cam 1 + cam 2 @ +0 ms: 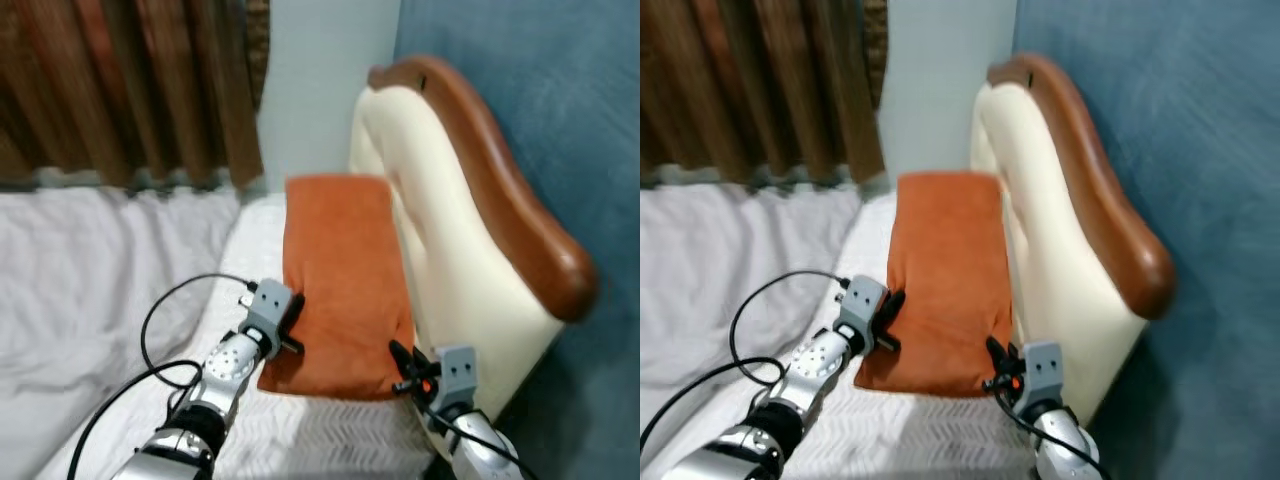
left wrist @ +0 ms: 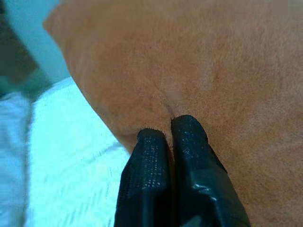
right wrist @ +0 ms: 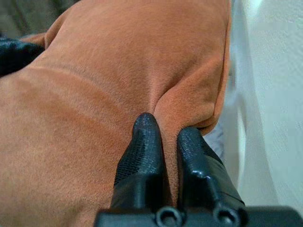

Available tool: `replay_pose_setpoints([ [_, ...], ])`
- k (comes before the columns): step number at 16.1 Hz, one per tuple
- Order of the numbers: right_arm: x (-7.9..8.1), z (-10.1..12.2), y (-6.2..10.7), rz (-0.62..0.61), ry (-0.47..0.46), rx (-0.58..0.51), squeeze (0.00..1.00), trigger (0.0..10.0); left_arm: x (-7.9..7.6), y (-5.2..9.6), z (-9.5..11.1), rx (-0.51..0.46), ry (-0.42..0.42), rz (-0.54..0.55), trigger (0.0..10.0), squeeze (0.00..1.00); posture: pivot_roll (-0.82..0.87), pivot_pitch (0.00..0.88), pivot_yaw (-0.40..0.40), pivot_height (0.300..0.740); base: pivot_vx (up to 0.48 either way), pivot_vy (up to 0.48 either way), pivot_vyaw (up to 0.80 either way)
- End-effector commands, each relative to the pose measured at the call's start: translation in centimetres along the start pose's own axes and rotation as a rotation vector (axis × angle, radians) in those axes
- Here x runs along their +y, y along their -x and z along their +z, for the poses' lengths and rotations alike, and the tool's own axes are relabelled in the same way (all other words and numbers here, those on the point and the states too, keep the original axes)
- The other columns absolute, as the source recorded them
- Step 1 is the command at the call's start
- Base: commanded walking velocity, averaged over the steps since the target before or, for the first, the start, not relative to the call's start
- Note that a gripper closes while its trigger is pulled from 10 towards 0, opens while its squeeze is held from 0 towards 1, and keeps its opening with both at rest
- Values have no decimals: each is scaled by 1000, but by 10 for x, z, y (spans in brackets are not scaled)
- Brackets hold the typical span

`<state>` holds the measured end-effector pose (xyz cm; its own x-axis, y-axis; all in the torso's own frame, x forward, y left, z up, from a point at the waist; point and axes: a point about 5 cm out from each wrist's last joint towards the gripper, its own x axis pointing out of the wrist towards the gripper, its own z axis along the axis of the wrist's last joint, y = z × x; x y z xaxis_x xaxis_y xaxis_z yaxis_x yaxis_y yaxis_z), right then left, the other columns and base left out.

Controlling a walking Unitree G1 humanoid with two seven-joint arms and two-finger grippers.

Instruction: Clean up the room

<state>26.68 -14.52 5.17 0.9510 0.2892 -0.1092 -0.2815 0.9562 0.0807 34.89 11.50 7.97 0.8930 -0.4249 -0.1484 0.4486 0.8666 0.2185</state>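
Both your grippers, left gripper (image 1: 292, 322) and right gripper (image 1: 400, 366), pinch the orange pillow (image 1: 345, 270) held up above the bed (image 1: 120, 280) beside the headboard (image 1: 470, 200). Keep both fingers clenched; move evenly.

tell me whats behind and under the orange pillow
Behind the orange pillow stands the cream padded headboard; under it lies the white bed sheet. Both pincers, left and right, pinch its near corners. Anything beneath the pillow is covered.

We can read no text, label, brand, number or sign on anything in these pictures.
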Motion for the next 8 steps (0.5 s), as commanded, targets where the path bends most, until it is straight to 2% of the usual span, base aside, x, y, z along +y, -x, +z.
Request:
replay_pose_setpoints([
  [1,-21,-3,6,-104,30,28,0,10000,21,-1,13,-38,-37,81,10000,0,-73,20,-17,740,0,0,0],
  [2,-24,-9,0,-171,62,83,0,10000,20,-1,7,8,-40,61,10000,0,-85,101,-20,740,0,0,0],
  [5,-22,-16,-11,-183,89,140,0,10000,17,-1,0,61,-19,50,10000,0,-107,194,-27,740,0,0,0],
  [7,-17,-8,-23,-177,109,116,0,10000,10,-6,2,86,-56,11,10000,0,-120,258,-39,740,0,0,0],
  [8,-19,0,-28,-223,103,72,0,10000,12,-9,10,67,-74,13,10000,0,-123,296,-32,740,0,0,0],
])
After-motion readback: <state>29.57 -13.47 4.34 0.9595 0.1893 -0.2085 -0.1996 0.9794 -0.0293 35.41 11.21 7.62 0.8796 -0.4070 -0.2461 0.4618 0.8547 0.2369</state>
